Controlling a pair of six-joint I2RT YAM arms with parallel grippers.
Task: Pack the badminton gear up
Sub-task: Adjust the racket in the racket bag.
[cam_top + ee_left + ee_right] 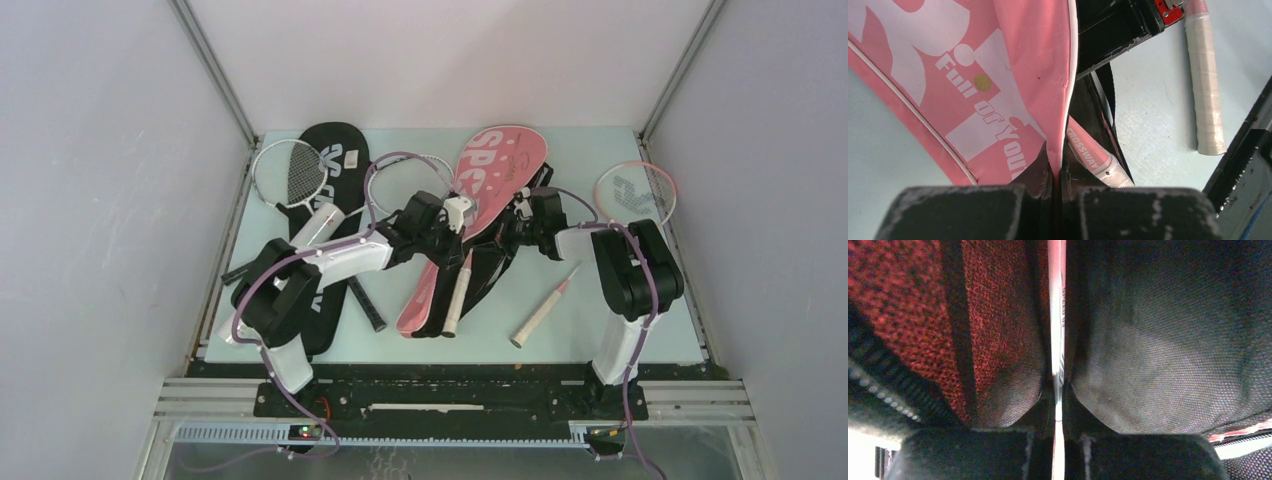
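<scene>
Toward the upper left, the black cover (pixel 335 150) lies flat with the white-framed racket (pixel 290 175) across it. At centre, the left gripper (pixel 1057 187) is clamped tight on the rim of the pink cover (pixel 998 75), a racket shaft (pixel 1088 155) showing in its mouth. The right gripper (pixel 1058 432) is pinched shut on the racket's shaft. I'd say both lips need pulling apart evenly, without twisting, so the racket seats fully. Far right lies the pink racket (pixel 633 190), loose. Underneath is a pale green table (pixel 600 150), boxed in by plain white walls (pixel 100 200).
</scene>
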